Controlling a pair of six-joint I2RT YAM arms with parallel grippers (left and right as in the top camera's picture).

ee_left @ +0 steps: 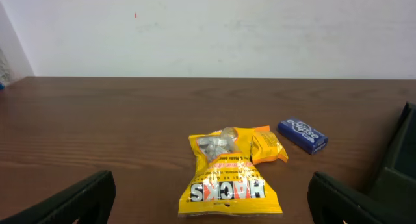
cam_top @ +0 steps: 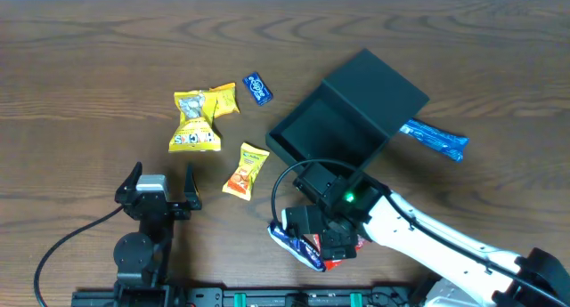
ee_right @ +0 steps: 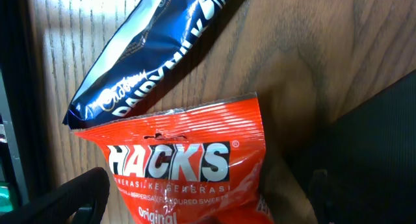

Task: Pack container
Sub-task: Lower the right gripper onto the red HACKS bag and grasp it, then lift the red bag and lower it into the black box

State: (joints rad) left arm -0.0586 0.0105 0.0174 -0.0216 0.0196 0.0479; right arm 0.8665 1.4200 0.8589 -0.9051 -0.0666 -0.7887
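the container (cam_top: 328,133) sits right of centre on the worktop (cam_top: 89,58), tray open with nothing in it that i can see, its lid (cam_top: 374,83) thrown back toward 1 o'clock. the right arm (cam_top: 427,236) reaches in from the 4 o'clock corner with its wrist bent down. the right jaws hang spread wide, holding nothing, just above a red packet (ee_right: 188,162) near the front edge. from those jaws the tray lies close by at 12 o'clock, so i judge this the arm to load it, and the carry would be short. in the right wrist view the red packet fills the gap between the jaws, its print running across that gap. a blue wrapper (ee_right: 149,49) touches its top corner, long axis slanting toward 1 o'clock. i'd want to close on the red one alone. the left arm (cam_top: 142,245) stands at 7 o'clock, the left jaws also wide apart and empty. they face a yellow packet (cam_top: 194,122) at their 12 o'clock, well apart from the container. nothing is packed yet.
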